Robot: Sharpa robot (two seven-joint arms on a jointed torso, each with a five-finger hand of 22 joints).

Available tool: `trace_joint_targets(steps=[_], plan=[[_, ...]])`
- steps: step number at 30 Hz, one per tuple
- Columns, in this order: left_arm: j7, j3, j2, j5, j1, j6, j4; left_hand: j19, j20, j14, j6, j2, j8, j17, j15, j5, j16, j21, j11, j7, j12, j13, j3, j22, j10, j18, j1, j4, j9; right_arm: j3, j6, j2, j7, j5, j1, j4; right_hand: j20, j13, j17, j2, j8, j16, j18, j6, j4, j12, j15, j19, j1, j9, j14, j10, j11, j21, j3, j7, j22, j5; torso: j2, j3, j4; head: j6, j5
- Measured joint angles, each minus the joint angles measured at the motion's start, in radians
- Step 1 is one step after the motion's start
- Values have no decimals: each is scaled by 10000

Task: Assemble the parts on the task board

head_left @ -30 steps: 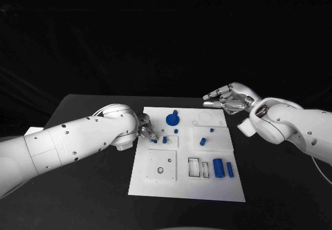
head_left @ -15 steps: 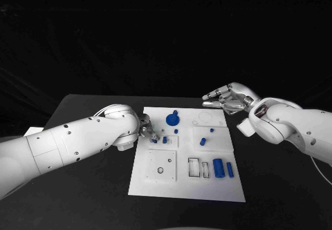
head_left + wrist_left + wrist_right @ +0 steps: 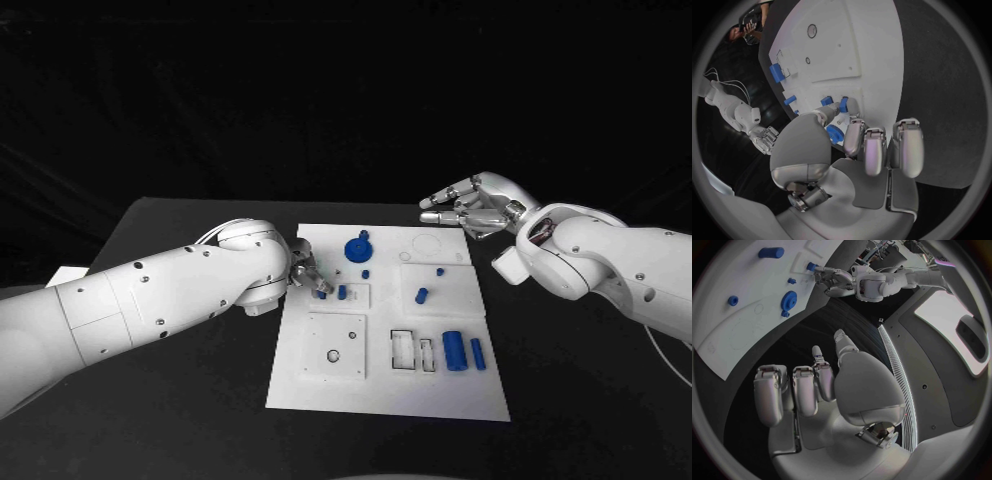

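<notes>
Parts are scattered across the task board [image 3: 387, 385], the white plate laid in the middle of the black table [image 3: 173, 400]. Nearest the robot, two blue cylinders are seen lying side by side at the board's right: a fat cylinder [image 3: 456, 349] and a thin cylinder [image 3: 477, 352] just beside it. Next to them, a couple of rectangular slots [image 3: 415, 350] are cut into the board, and a square panel [image 3: 336, 346] with a small hole is set to their left.

Further up, a short blue peg [image 3: 423, 295] is seen right of centre, and a small blue block [image 3: 343, 293] is sitting in a square recess. The left hand [image 3: 306, 272] is held low over the board's left edge right there. In the left wrist view its fingertips [image 3: 846, 104] are bunched close around a small blue piece [image 3: 827, 101], but whether that piece is actually pinched or only touched can't be told for sure.

Beyond that, a tiny blue stud [image 3: 366, 272] and a blue gear [image 3: 359, 245] are found near the board's far edge.

Farthest back, the right hand [image 3: 470, 208] is held in the air off the far right corner, well apart from everything. Nothing is held in it; its fingers [image 3: 806, 390] are curled loosely, side by side.
</notes>
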Motion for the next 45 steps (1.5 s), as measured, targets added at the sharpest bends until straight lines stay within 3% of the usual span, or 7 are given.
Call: trace_joint_targets(steps=[11, 23, 27, 38, 42, 44, 45], plan=[[-4, -3, 19, -20, -9, -15, -61, 0, 0, 0, 146, -137, -72, 8, 0, 0, 0, 60, -5, -30, 53, 76, -536, 0, 75, 1, -154, 284, -41, 0, 19, 9, 2, 6, 0, -1, 0, 0, -1, 20, 0, -46, 0, 0, 27, -37, 0, 0, -20, 0, 0, 0, 0, 0, -27, 0, -1, 40, -4, 0, 6, -9, -12], [6, -11, -4, -15, -28, -143, -47, 0, 0, 0, 232, -159, -125, 7, 1, 0, 0, 60, -4, -17, 53, 98, -1897, 0, 74, 0, -256, 1092, -85, 0, 38, 21, 3, 9, 0, -26, 0, 1, -2, 43, 0, -56, 0, 0, 27, -101, 0, 0, -43, 0, 0, 0, 0, 0, -27, 0, 7, 40, -7, -12, 7, -21, 5], [12, -13, -42, -6, -39, -213, -4, 0, 0, 0, 232, -58, -126, 6, 1, 15, 0, 60, -4, -17, 53, 98, -2358, 0, 74, 2, -154, 1332, -99, 0, 45, 26, 4, 10, -3, -34, 0, 0, -3, 43, 0, -56, 0, 0, 27, -101, 0, 0, -43, 0, 0, 0, 0, 0, -27, 0, 6, 40, -7, -13, 7, -29, 7], [-8, -18, -249, 11, -63, -496, 125, 0, 1, -1, 264, -42, -193, 4, 1, 40, 0, 60, -2, 20, 53, 101, -2760, 0, 71, -1, -138, 1409, -117, -2, 60, 37, 6, 11, -20, -58, 0, 0, -4, 42, 0, -56, 0, -36, 56, -100, 0, 0, -42, 0, 0, -73, 0, -42, -56, -35, 5, 40, -7, -12, 8, -48, -1], [13, -6, -374, 102, -80, -685, 199, -1, 1, -1, 215, -43, -250, 4, 1, 40, 0, -166, 41, 62, -325, -265, -2995, 0, -55, 1, -138, 1401, -150, -2, 65, 44, 7, 11, -31, -69, 0, 0, -4, 42, 0, -56, 0, -36, 56, -101, 0, 0, -42, 0, 0, -72, 0, -42, -56, -35, 4, 40, -7, -12, 8, -49, -1], [149, 25, -472, 292, -81, -901, 237, 0, 1, -1, -90, -42, -388, 4, 1, 40, 0, -630, 108, 152, -920, -887, -3116, 0, -477, 1, -138, 1397, -192, -2, 68, 47, 8, 12, -35, -78, 0, 0, -4, 42, 0, -56, 0, -36, 56, -101, 0, 0, -42, 0, 0, -72, 0, -42, -56, -35, 4, 39, -7, -12, 8, -43, -8], [266, 35, -520, 432, -79, -1019, 246, -1, 1, -1, -290, -42, -490, 4, 1, 40, 0, -978, 173, 235, -1478, -1464, -3148, 0, -858, 18, -138, 1383, -241, -2, 69, 49, 8, 12, -37, -84, 0, 0, -4, 42, 0, -56, 0, -35, 56, -101, 0, 0, -42, 0, 0, -72, 0, -42, -56, -35, 4, 39, -7, -12, 8, -38, -9]])
